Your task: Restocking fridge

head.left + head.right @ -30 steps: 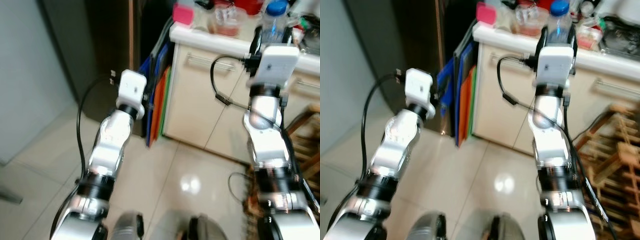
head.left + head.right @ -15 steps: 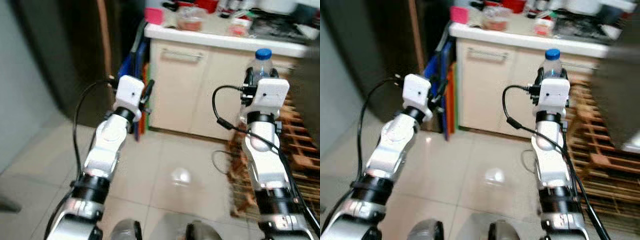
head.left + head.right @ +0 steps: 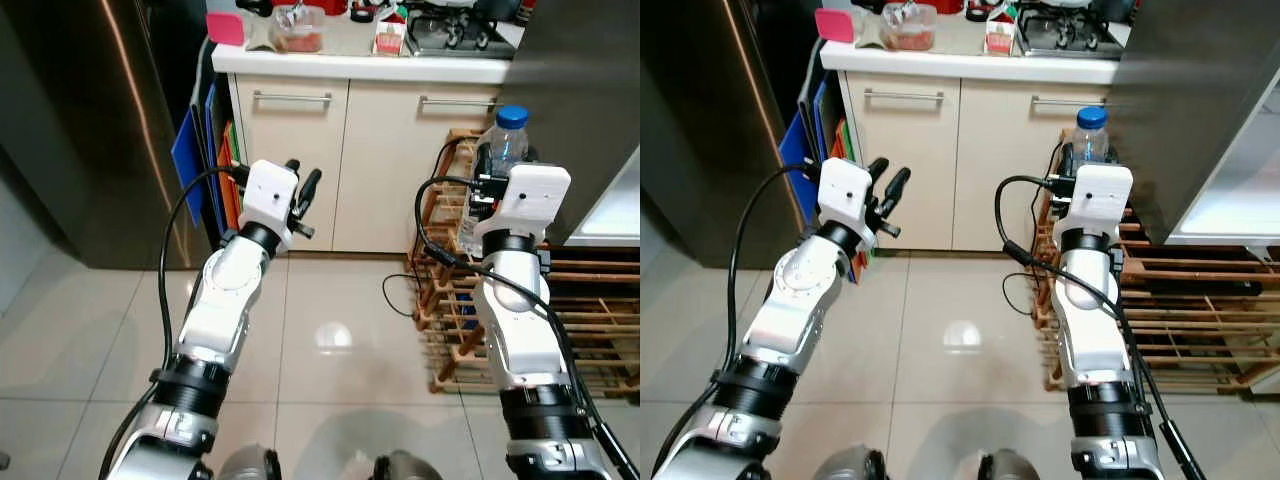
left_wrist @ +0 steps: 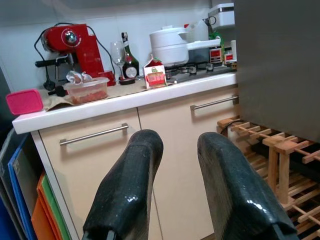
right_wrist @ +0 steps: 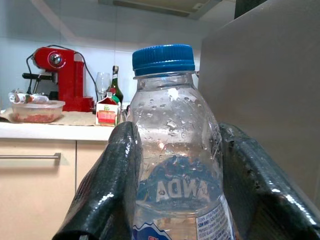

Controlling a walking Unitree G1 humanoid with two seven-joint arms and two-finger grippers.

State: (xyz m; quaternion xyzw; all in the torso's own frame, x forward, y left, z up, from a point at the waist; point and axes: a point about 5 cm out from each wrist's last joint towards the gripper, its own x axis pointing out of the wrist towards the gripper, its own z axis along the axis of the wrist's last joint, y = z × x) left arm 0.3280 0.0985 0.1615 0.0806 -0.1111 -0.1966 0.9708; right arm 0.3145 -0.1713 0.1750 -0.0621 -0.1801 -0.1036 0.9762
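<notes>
Item: water bottle (image 5: pixel 172 150), blue cap, upright. Location: my right hand (image 3: pixel 497 165) is pinching it between both fingers, carrying it in front of the wooden rack (image 3: pixel 590 310) and beside the grey fridge door (image 3: pixel 1200 90).

Item: my left hand (image 3: pixel 885 190), fingers slightly spread, carrying nothing, hovering short of the cream cabinet (image 3: pixel 300 150) beneath the tabletop (image 3: pixel 360 68).

Status: bottle is secured and travelling; I am judging placement inside the fridge as not yet done. Shelf choice remaining.
</notes>
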